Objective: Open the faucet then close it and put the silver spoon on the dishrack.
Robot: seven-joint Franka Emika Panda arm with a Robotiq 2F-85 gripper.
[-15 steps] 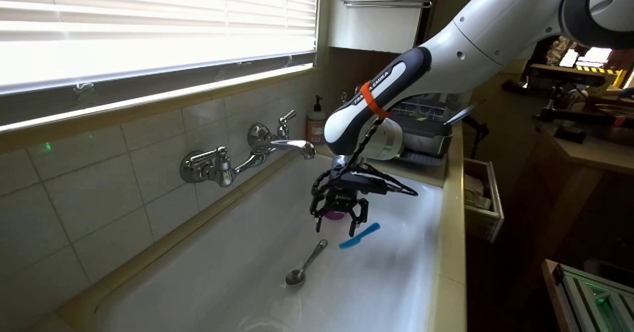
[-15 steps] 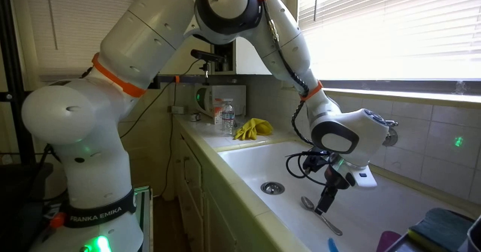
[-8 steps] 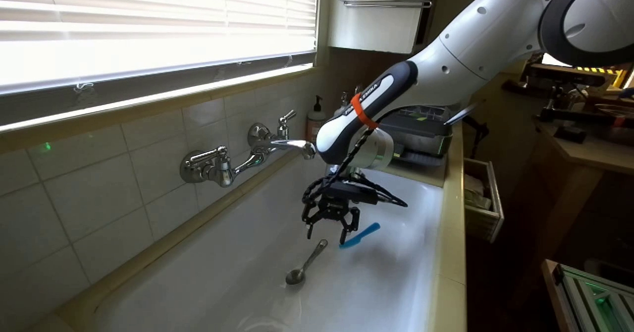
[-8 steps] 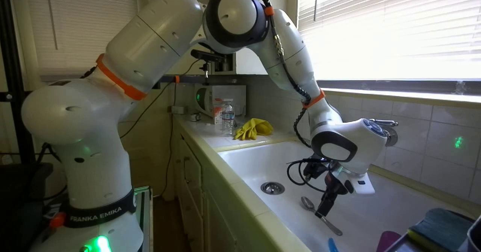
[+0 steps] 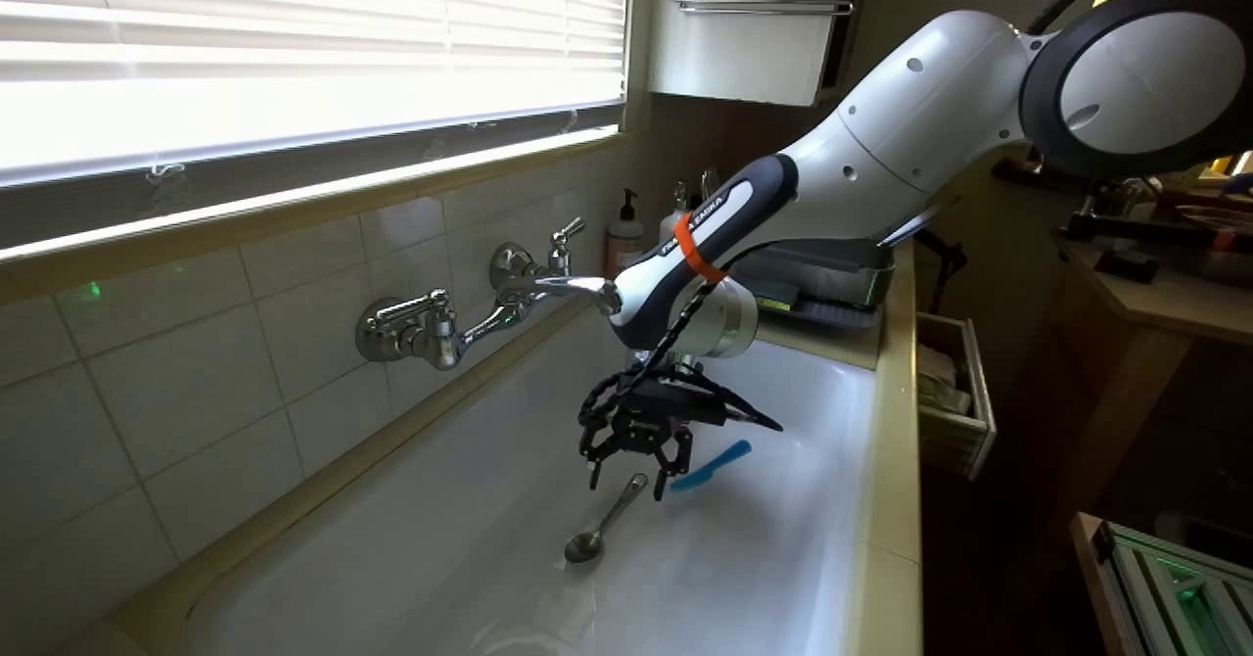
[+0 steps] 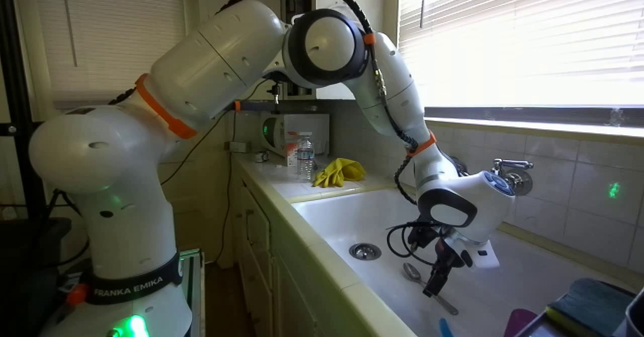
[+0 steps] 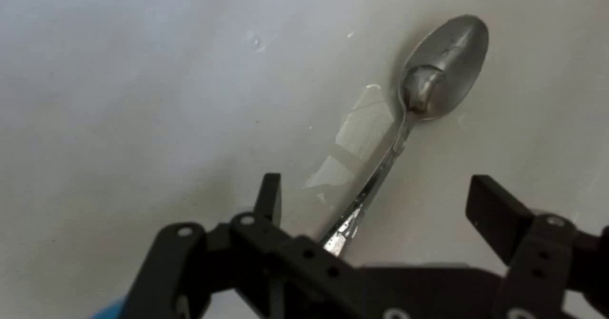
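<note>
I have the gripper (image 7: 376,200) released, its two fingers (image 7: 497,216) spread wide, and in the wrist view the silver spoon (image 7: 418,100) lies between them: bowl toward the upper right, handle slanting down to the lower centre, where the gripper hides its end. The white floor of the sink (image 7: 119,119) shows between the handle and each fingertip. In an exterior view I see the spoon (image 5: 584,546) at lower centre, the fingertips near its handle end; how high they hang I can't judge. A blue utensil (image 5: 712,467) lies near it, to the right. Left of centre, the faucet (image 5: 548,285) juts from the tiled wall (image 5: 176,372), and right of centre the dishrack (image 5: 840,314) sits partly behind my arm (image 5: 886,132). In an exterior view, a purple cup (image 6: 520,321) is at the lower right, and yellow gloves (image 6: 343,171) lie on the bench (image 6: 292,188) near the frame's centre.
</note>
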